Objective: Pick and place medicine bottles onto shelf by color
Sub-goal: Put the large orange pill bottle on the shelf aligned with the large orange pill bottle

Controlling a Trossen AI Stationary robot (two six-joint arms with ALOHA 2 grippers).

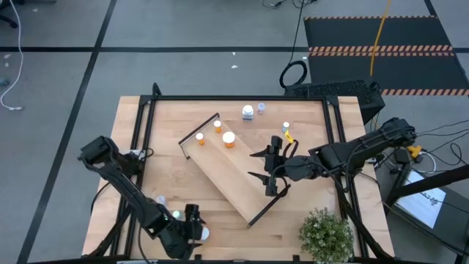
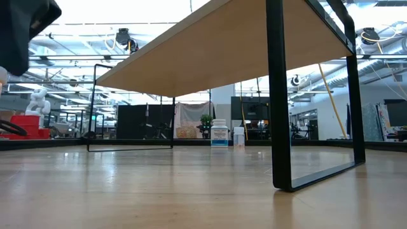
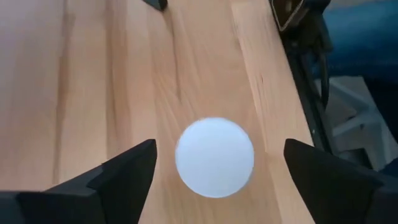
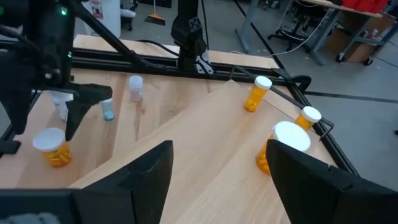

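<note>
**Left fingers spread over a white-capped bottle at the near edge**

The left gripper hangs at about 7 o'clock on the worktop, close to the near edge. Its fingers stand wide apart with a white bottle cap centred between them, untouched — nothing is held yet. Seen from straight above, only the cap shows, so the body's colour cannot be told from here.

The right gripper hovers over the shelf, toward 3 o'clock; its fingers are apart and empty.

The shelf lies diagonally across the middle. 3 orange bottles stand on its far end, around 11 o'clock. A pale bottle with a blue label and 2 smaller ones wait on the worktop near 12 o'clock, and other pale ones stand beside the left arm.

These bottles look light, rigid plastic — smooth-sided and easy to tip. My judgement: grip low around the cylindrical body just under the cap, squarely across the width, since a pinch on the cap's rim could let it slip or topple.
</note>
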